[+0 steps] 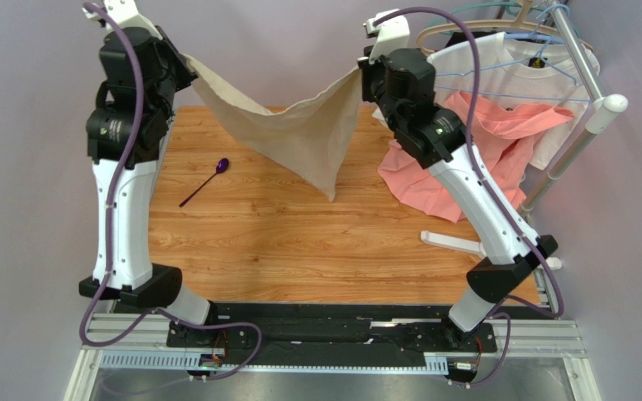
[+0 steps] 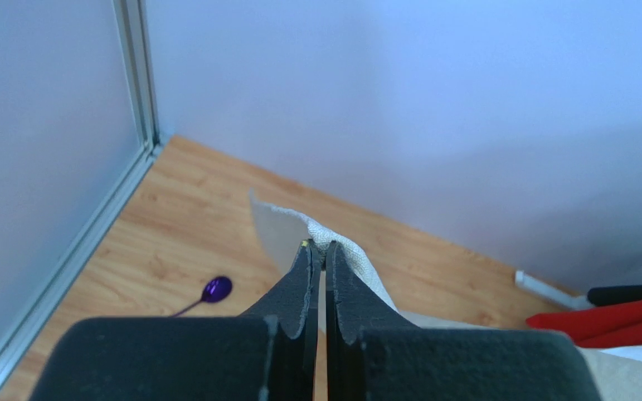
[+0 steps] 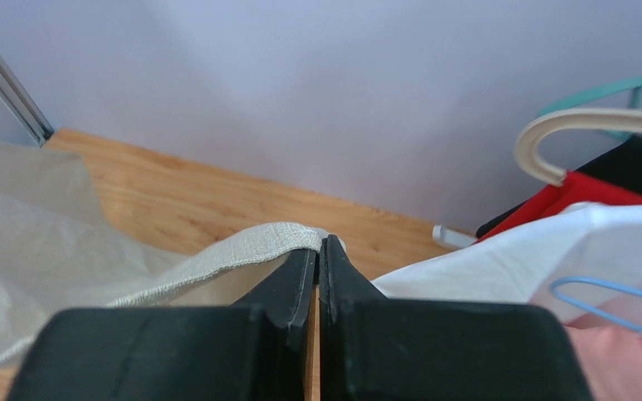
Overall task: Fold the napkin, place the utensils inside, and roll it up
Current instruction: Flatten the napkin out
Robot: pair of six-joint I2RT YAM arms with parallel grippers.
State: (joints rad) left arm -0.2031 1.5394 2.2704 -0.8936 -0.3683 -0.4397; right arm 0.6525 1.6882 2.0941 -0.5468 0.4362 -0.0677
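The napkin (image 1: 299, 138) hung in the air, unfolded, as a sagging sheet strung between the two pincers. Its free lower corner drooped to a point below and between them, above the bench (image 1: 299, 251). The left pincer (image 2: 319, 247) was clenched on one upper corner of the cloth, with a scrap of hem showing just past its tips. The right pincer (image 3: 319, 242) was clenched on the opposite upper corner, the hem running off to its left.

One utensil, a purple spoon (image 1: 207, 182), lay on the bench below the left pincer, on the side nearer the arm bases and apart from the cloth. No other cutlery showed in any view.

To the right of the right pincer lay a salmon-pink garment (image 1: 433, 180), and a white T-shirt (image 1: 508, 79) hung close beside that pincer.

By my reading the task was barely begun: no fold was made, nothing was laid inside and nothing was rolled. The cloth seemed only to be held up for spreading. Laying it flat, folding it, setting the spoon in and rolling it all remained.
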